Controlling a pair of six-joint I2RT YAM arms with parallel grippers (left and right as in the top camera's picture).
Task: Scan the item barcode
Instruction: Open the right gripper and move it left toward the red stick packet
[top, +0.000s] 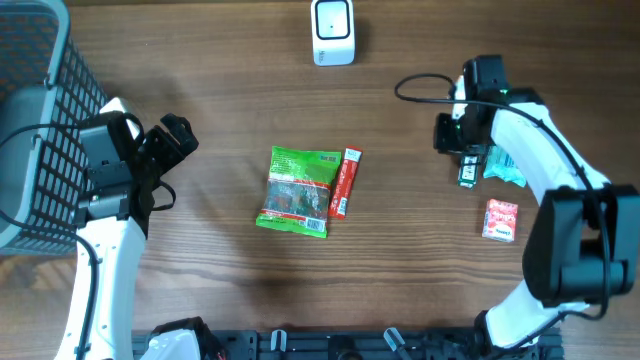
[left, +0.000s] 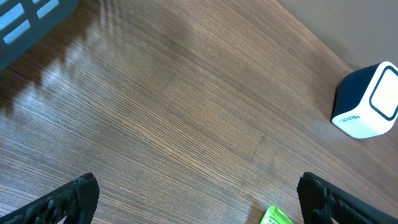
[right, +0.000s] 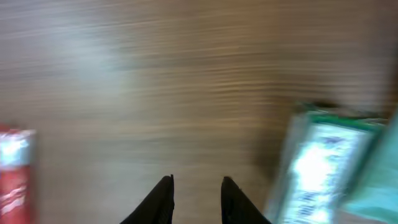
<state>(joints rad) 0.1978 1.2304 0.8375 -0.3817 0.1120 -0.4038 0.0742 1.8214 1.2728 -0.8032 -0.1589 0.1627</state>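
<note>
Two pincers hold nothing, left pincer (left: 198, 202) wide, right pincer (right: 196, 196) narrowly parted beside the teal packet (top: 508, 165), so grasping an item for the scanner (top: 332, 32) seems next.

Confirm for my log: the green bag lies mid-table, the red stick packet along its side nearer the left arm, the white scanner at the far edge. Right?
Not quite: the overhead view shows the red stick packet along the side of the green bag nearer the right arm, not the left. The bag is mid-table and the white scanner at the far edge.
</note>
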